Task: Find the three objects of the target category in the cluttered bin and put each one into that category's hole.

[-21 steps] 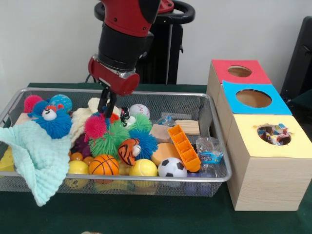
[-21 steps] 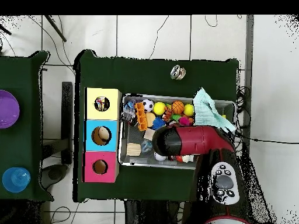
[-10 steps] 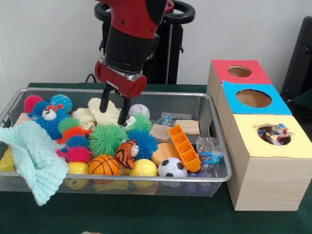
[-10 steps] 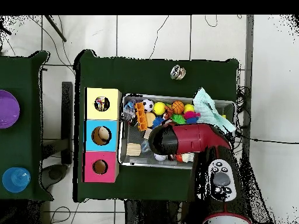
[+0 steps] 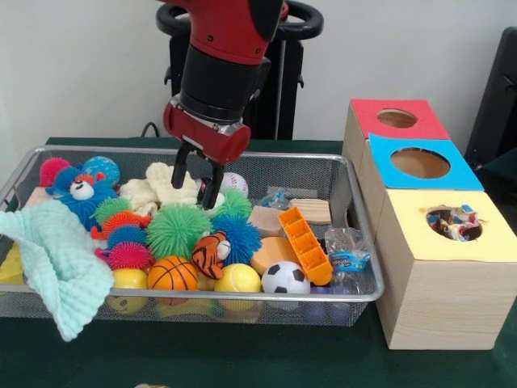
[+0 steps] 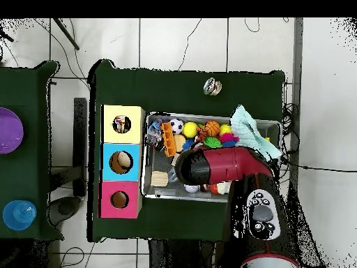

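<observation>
- The gripper (image 5: pixel 199 179) hangs over the far middle part of the bin (image 5: pixel 339 173); its two fingers stand apart and nothing is between them.
- One fingertip is just before the baseball (image 5: pixel 235 183), the other is beside the cream toy (image 5: pixel 158 187); I cannot tell if they touch.
- Below the gripper lie the green ball (image 5: pixel 178 229) and the blue ball (image 5: pixel 241 234), with the tiger (image 5: pixel 211 250) before them.
- Along the near rim: basketball (image 5: pixel 172 274), yellow ball (image 5: pixel 237 279), soccer ball (image 5: pixel 285 278).
- The orange tray (image 5: pixel 305 243) leans in the right part, close to a wood block (image 5: pixel 311 210) and a plastic packet (image 5: pixel 347 250) by the right wall.
- A cloth (image 5: pixel 56 263) hangs over the left near rim.
- The boxes stand just beside the right wall of the bin: yellow (image 5: pixel 452 235), blue (image 5: pixel 418 163), red (image 5: pixel 396 119). The yellow hole already holds a wrapper (image 5: pixel 454 222).
- In the overhead view the arm (image 6: pixel 223 167) covers the middle of the bin; the desk (image 6: pixel 188 87) has open room beyond the bin.
</observation>
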### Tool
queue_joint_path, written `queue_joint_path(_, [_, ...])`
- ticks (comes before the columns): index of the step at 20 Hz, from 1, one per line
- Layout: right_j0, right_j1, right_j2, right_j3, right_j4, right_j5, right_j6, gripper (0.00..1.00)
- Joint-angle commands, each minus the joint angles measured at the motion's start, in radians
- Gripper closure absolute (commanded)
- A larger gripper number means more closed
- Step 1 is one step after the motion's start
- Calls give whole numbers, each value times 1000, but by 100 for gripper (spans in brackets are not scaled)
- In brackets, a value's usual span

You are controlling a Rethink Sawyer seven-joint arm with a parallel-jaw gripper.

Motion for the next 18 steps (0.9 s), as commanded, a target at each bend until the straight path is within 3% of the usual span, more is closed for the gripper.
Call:
queue_joint_path(1, [-31, -31, 90, 60, -53, 97, -222, 0])
queue_joint_path(10, [-7, -149, 46, 102, -44, 157, -212, 0])
queue_joint_path(13, [33, -187, 4, 91, -52, 179, -169, 0])
queue_joint_path(18, [44, -269, 9, 118, -32, 231, -181, 0])
